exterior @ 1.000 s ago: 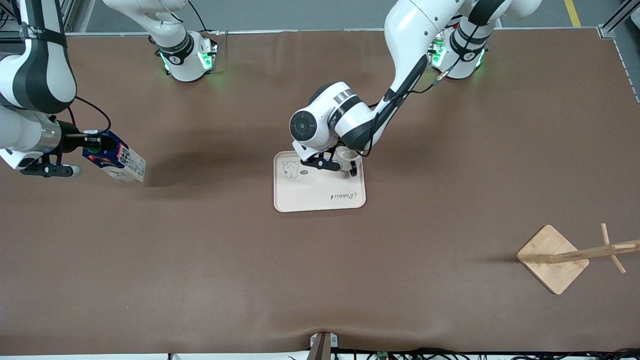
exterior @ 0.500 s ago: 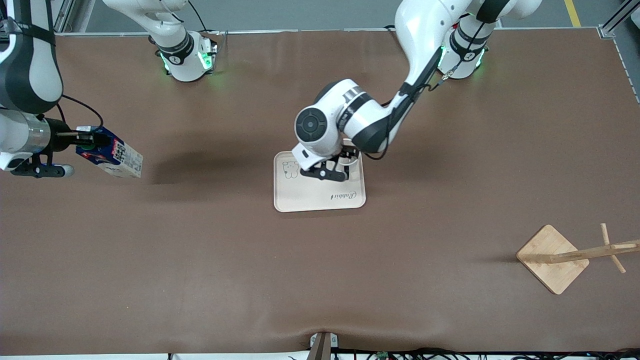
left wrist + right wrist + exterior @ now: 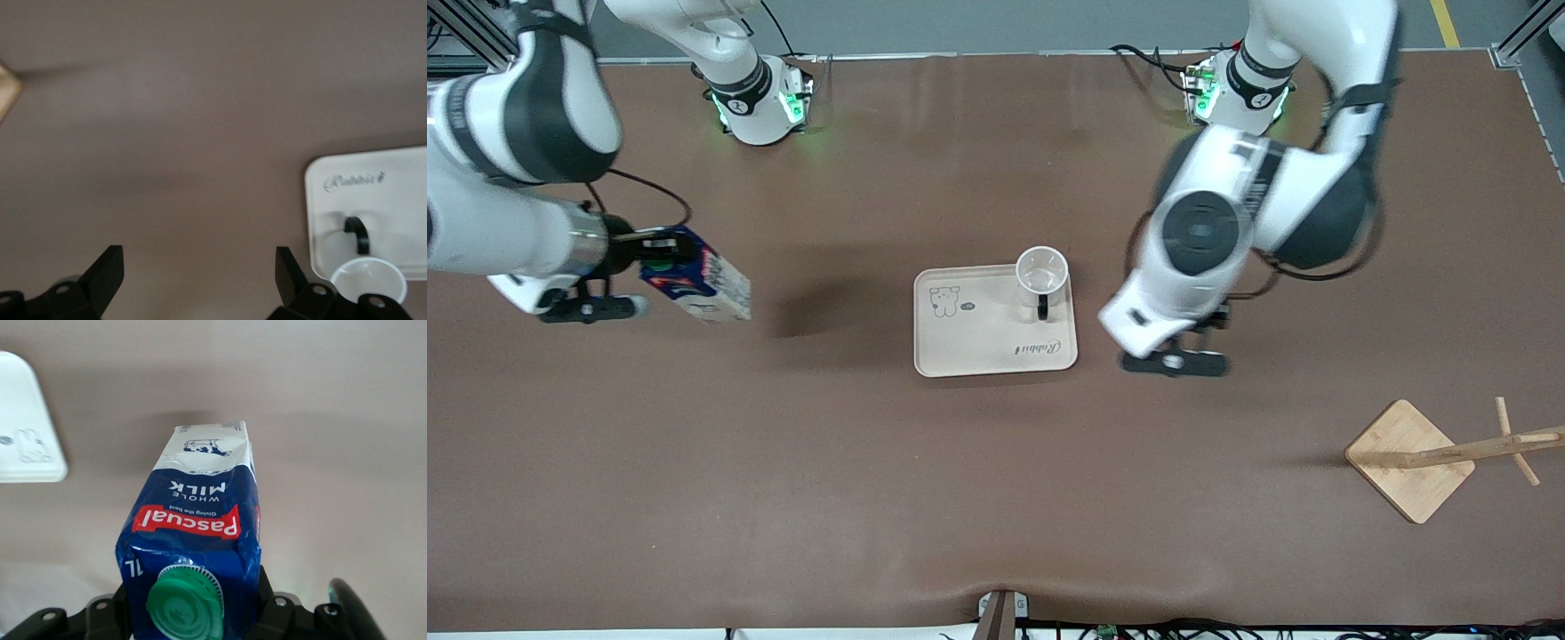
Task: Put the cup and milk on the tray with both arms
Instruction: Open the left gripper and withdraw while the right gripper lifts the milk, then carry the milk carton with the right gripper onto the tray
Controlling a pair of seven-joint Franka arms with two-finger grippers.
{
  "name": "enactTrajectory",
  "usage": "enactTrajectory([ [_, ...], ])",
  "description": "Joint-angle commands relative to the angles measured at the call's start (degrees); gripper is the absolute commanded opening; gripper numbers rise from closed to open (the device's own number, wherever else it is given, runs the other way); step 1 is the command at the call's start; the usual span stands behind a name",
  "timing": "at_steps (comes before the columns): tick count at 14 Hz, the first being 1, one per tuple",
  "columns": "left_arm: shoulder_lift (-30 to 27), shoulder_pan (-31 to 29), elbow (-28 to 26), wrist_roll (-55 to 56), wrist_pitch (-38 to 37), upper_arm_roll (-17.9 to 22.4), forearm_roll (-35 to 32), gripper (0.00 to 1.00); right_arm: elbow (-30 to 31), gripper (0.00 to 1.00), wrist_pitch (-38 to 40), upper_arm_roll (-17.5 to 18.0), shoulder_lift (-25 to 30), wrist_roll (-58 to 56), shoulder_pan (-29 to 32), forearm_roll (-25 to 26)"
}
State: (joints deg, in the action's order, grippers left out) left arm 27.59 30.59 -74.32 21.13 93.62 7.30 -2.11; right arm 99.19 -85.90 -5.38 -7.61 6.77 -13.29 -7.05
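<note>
The white cup (image 3: 1041,271) stands upright on the cream tray (image 3: 978,342), at the tray's corner toward the left arm's base, its black handle turned toward the front camera. My left gripper (image 3: 1176,358) is open and empty, over bare table beside the tray, toward the left arm's end. In the left wrist view it (image 3: 198,273) is open, with the cup (image 3: 369,283) and tray (image 3: 400,200) off to one side. My right gripper (image 3: 654,255) is shut on the blue milk carton (image 3: 698,284), tilted in the air toward the right arm's end. The right wrist view shows the carton (image 3: 197,520) and its green cap (image 3: 183,603).
A square wooden stand base (image 3: 1409,458) with a leaning wooden rod stands near the left arm's end, nearer the front camera. Its corner shows in the left wrist view (image 3: 7,93). A tray corner shows in the right wrist view (image 3: 27,440). Brown mat covers the table.
My left gripper let go of the cup on the tray and swung away toward the left arm's end. My right gripper carried the milk closer to the tray.
</note>
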Motion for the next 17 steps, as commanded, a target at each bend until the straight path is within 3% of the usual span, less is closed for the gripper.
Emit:
enactTrajectory([
  [1, -3.59, -4.99, -1.53, -0.12, -1.06, 0.00, -2.45, 1.00, -5.40, 0.00, 0.83, -0.42, -4.15, 10.07, -5.77, -3.31],
  [4, -6.66, -8.44, -1.70, -2.49, -2.56, -0.09, -9.65, 1.00, -6.12, 0.00, -3.46, -0.42, -6.88, 16.94, -10.87, -7.44],
  [9, -12.28, -17.66, -2.05, -11.70, -2.65, -0.44, -9.14, 1.00, -7.26, 0.00, -13.75, -0.25, -12.86, 23.20, -20.18, -8.51],
  [14, -17.30, -21.00, -4.95, -13.66, -3.44, -0.35, -9.05, 1.00, -11.39, 0.00, -15.43, -0.25, -19.28, 26.08, -25.03, -8.51],
  [17, -19.50, -22.16, -6.88, -13.83, -3.35, -0.53, -9.05, 1.00, -11.48, 0.01, -17.63, -0.16, -20.42, 26.80, -26.52, -14.20],
])
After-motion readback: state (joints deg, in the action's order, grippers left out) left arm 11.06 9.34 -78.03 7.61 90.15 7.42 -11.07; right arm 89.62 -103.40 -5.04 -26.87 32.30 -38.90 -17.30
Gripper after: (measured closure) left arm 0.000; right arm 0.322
